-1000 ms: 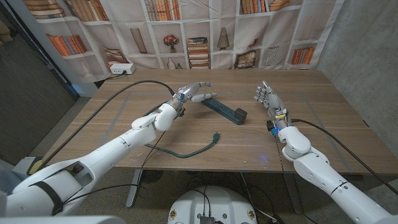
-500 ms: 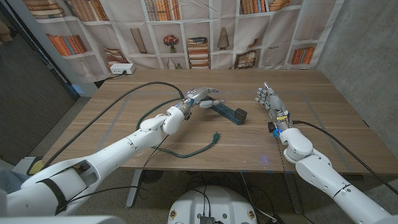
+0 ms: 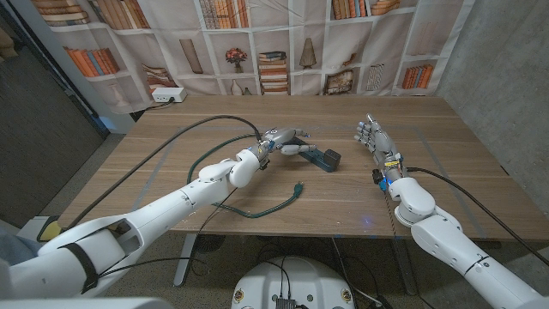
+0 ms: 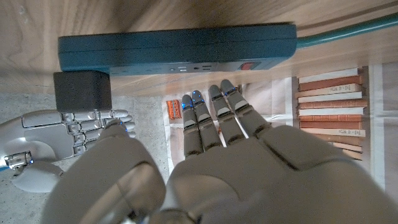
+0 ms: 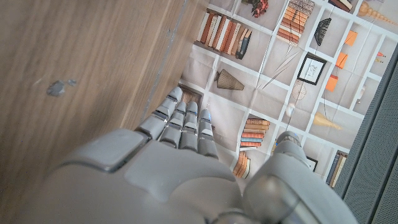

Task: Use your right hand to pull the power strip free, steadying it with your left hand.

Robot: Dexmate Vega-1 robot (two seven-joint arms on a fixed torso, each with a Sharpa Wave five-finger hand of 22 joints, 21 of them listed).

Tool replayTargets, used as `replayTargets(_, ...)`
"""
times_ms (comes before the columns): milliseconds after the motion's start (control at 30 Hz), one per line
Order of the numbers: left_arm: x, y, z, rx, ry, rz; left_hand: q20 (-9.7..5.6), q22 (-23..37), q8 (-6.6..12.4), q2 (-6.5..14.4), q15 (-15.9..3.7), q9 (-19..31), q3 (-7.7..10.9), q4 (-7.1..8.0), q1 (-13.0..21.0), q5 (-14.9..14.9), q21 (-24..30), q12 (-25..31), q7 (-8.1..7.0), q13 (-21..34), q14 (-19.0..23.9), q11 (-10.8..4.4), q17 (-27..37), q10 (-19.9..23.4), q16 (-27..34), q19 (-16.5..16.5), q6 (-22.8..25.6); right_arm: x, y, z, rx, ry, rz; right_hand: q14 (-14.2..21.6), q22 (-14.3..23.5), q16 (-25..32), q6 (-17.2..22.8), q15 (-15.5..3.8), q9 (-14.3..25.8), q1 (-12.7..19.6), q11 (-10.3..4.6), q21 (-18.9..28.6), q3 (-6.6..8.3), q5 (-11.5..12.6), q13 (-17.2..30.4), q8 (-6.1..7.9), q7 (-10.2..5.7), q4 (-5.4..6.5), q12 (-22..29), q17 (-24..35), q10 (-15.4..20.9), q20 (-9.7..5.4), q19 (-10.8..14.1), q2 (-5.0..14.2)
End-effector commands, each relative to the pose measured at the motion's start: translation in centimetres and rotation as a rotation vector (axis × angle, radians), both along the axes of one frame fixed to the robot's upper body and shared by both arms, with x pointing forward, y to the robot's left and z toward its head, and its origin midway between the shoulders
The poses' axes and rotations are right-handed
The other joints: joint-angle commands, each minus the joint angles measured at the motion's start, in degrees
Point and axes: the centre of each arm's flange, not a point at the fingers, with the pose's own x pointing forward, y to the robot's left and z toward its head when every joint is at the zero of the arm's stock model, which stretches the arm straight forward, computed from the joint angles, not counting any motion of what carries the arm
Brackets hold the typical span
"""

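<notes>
The dark teal power strip (image 3: 314,154) lies slantwise at the table's middle, with a black adapter (image 3: 331,159) plugged in at its right end. Its green cord (image 3: 257,212) loops toward the front edge and ends in a loose plug (image 3: 297,185). My left hand (image 3: 286,140) hovers over the strip's left end, holding nothing. In the left wrist view its fingers (image 4: 208,118) stretch straight toward the strip (image 4: 177,48) and stop just short of it, near the red switch. My right hand (image 3: 374,137) stands open to the right of the strip, apart from it, fingers (image 5: 183,121) extended.
A white box (image 3: 167,94) with a cable sits at the table's far left corner. A thick black cable (image 3: 184,133) runs across the left half of the table beside my left arm. A curtain printed with bookshelves (image 3: 274,43) hangs behind the table.
My left hand has moved to the right along the table and now reaches over the power strip's left end. The right hand has hardly moved.
</notes>
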Motion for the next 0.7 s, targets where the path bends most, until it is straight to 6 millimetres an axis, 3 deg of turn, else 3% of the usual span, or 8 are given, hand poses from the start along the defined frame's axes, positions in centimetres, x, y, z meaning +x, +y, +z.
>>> replayTargets(33, -0.3, -0.8, -0.5, 0.035, 0.003, 0.012, 0.04, 0.1, 0.65, 0.3, -1.15, 0.2, 0.06, 0.08, -0.2, 0.4, 0.4, 0.7, -0.20, 0.2, 0.8, -0.01, 0.1, 0.8, 0.3, 0.5, 1.2, 0.1, -0.3, 0.0, 0.001, 0.003, 0.006, 0.5, 0.3, -0.1, 0.3, -0.08, 0.3, 0.3, 0.06, -0.3, -0.01, -0.1, 0.2, -0.03, -0.12, 0.04, -0.3, 0.1, 0.4, -0.03, 0.3, 0.18)
replayTargets(433, -0.5, -1.2, -1.2, 0.064, 0.017, 0.030, 0.10, 0.3, 1.09, 1.0, -1.30, 0.2, 0.34, -0.21, 0.7, 0.5, 0.5, 1.0, -0.34, 0.2, 1.9, -0.22, 0.1, 2.7, 0.3, 0.6, 3.4, 0.0, -0.5, -0.5, 0.008, 0.010, 0.007, 0.6, 0.3, -0.2, 0.4, 0.00, 0.3, 0.3, 0.04, -0.5, -0.02, -0.2, 0.2, -0.07, -0.10, 0.06, -0.4, 0.1, 0.4, 0.01, 0.4, 0.22)
replayTargets(700, -0.5, -1.3, -2.0, 0.078, 0.027, 0.055, -0.84, 0.9, 1.79, 1.8, -2.14, 0.2, 0.35, -0.36, 1.6, 0.3, 2.8, 1.7, -0.57, 0.3, 8.6, -0.60, 0.4, 7.7, 1.7, 5.6, 8.1, -0.3, -0.5, -0.2, -0.011, 0.006, -0.002, 0.7, 0.3, -0.1, 0.5, -0.01, 0.3, 0.4, 0.11, -0.5, -0.02, -0.2, 0.2, -0.06, -0.15, 0.08, -0.4, 0.1, 0.8, 0.00, 0.4, 0.26)
